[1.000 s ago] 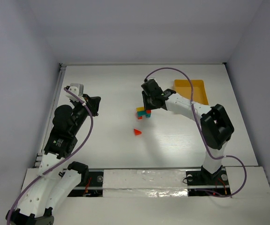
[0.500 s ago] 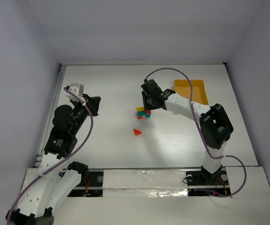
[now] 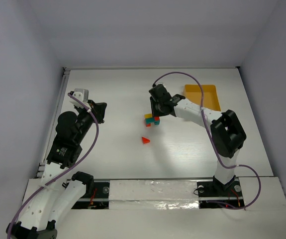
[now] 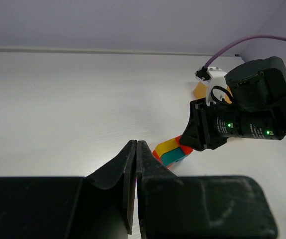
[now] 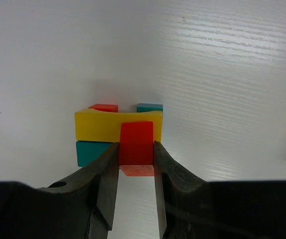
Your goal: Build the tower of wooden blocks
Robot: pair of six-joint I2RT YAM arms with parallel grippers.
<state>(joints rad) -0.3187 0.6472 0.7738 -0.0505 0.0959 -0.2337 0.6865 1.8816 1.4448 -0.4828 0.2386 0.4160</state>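
Note:
A small stack of blocks (image 3: pixel 151 119) stands mid-table: a yellow bar (image 5: pixel 98 125) lies on a teal block (image 5: pixel 94 152), with a red block (image 5: pixel 103 107) and a teal block (image 5: pixel 149 107) under them. My right gripper (image 5: pixel 136 145) is shut on a red block (image 5: pixel 137 139) and holds it at the right end of the stack; from above the gripper (image 3: pixel 156 112) sits at the stack's far side. A red wedge (image 3: pixel 145 141) lies alone nearer the arms. My left gripper (image 4: pixel 136 145) is shut and empty, well left of the stack (image 4: pixel 171 152), and shows from above (image 3: pixel 102 110).
A yellow-orange tray (image 3: pixel 202 96) sits at the back right, behind the right arm. A purple cable loops over the right arm. The table's walls rise at the left, back and right.

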